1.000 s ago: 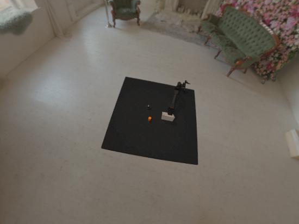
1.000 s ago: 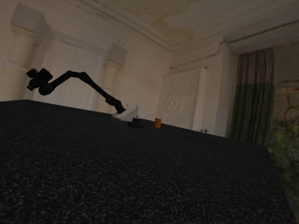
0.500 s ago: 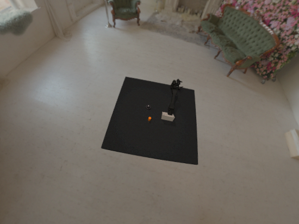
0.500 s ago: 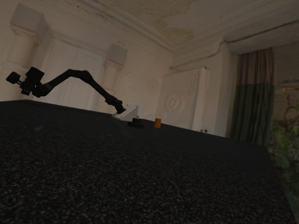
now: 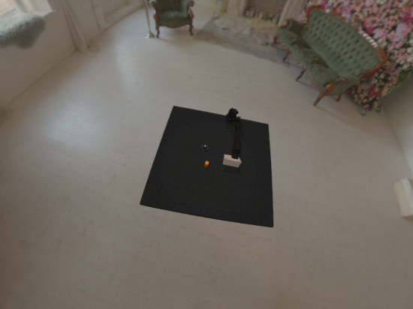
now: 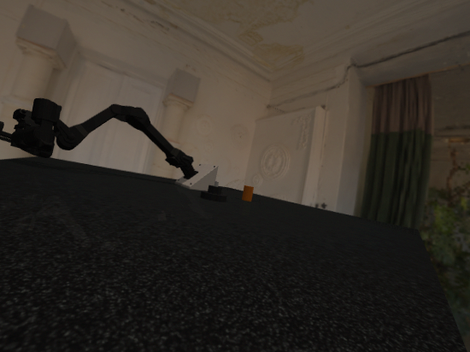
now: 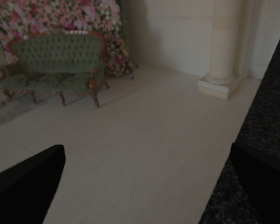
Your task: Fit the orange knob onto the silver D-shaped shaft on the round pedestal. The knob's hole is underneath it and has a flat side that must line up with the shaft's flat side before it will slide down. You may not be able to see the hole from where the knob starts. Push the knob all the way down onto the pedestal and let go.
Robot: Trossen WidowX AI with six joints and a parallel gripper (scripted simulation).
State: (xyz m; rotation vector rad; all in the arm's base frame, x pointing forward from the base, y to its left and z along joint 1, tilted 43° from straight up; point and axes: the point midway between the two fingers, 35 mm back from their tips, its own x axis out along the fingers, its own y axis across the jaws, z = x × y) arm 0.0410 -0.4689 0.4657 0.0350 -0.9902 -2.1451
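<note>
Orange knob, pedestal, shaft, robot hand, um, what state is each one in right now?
Orange knob: upright on the black mat, off the shaft.
Round pedestal: standing on the mat, beside the knob, apart from it.
Silver shaft: bare, pointing up; its flat side is too small to make out.
Hand: open, nothing between its fingers.
</note>
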